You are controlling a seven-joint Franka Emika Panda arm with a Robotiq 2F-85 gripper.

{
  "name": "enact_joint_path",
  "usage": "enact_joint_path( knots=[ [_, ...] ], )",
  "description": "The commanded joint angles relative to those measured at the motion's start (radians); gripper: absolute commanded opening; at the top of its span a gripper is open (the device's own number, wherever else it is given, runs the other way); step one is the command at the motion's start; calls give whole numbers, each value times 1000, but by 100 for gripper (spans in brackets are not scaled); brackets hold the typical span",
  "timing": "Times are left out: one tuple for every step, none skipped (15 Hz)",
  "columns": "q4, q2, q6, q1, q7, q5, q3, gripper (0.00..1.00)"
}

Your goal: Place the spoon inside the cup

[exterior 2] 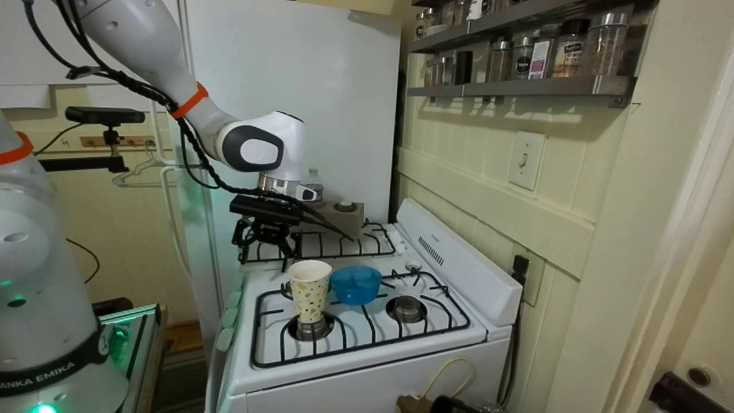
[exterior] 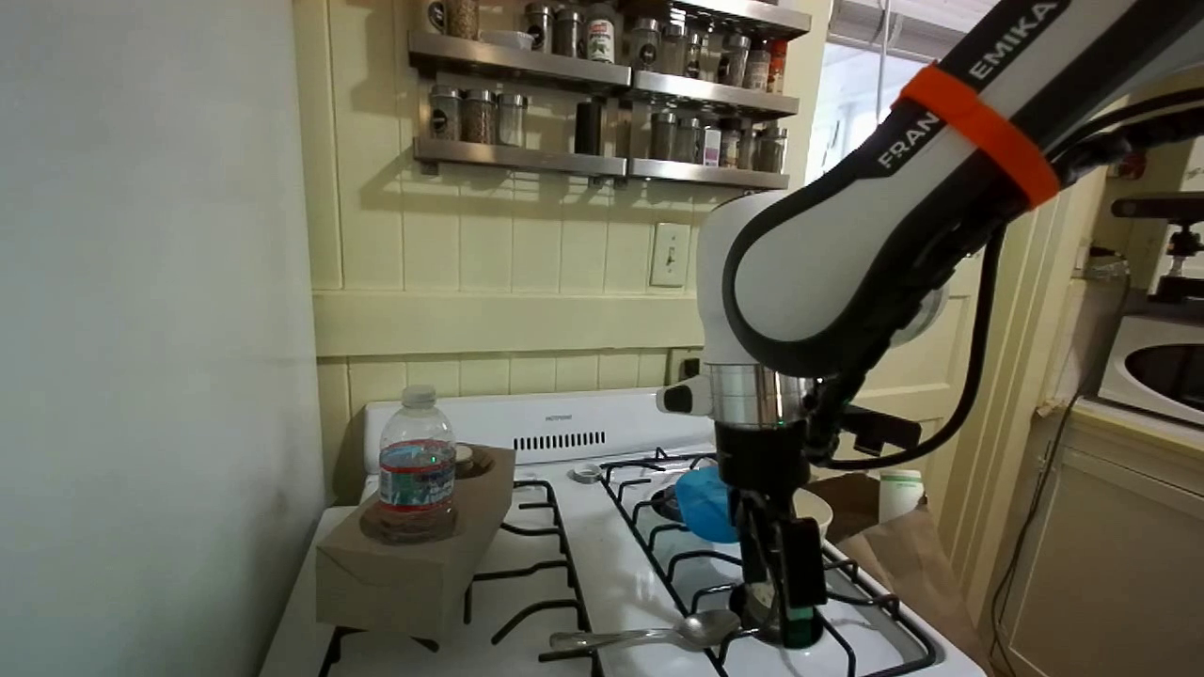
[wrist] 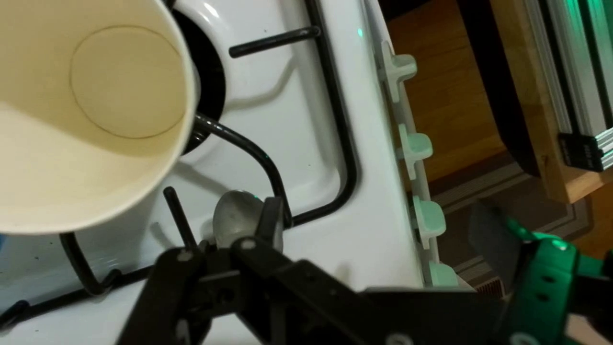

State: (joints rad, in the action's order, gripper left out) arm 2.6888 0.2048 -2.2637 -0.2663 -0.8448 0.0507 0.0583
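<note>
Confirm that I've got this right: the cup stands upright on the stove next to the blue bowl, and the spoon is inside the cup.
Wrong about the spoon: it is not inside the cup. The wrist view shows it lying outside the cup, on the stove. The cup does stand upright on the stove next to the blue bowl.

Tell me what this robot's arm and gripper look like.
The Franka arm is white and rounded, with black panels, white EMIKA lettering, orange bands and black cables along it. There's a silvery wrist collar; the gripper is mostly black, angular and two-fingered.
</note>
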Motion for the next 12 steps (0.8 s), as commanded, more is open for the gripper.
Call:
enact_joint_path(
  knots=[
    [10, -7, -85, 1, -82, -13, 20, 100],
    [-4, -29, -124, 0, -95, -51, 34, 100],
    [-12, -42, -162, -3, -114, -63, 43, 100],
    [-24, -64, -202, -6, -127, -83, 56, 100],
    [-33, -82, -245, -8, -137, -103, 69, 100],
    [-46, -104, -267, -14, -152, -103, 79, 100],
    [-54, -129, -294, -16, -150, -109, 92, 100],
    [-60, -148, -319, -17, -156, -109, 102, 100],
    [-68, -172, -335, -11, -144, -120, 113, 100],
    [-71, -193, -358, -9, -146, -113, 120, 100],
    [-75, -209, -365, -5, -144, -110, 126, 100],
    [-75, -223, -381, 2, -121, -127, 131, 100]
  ],
)
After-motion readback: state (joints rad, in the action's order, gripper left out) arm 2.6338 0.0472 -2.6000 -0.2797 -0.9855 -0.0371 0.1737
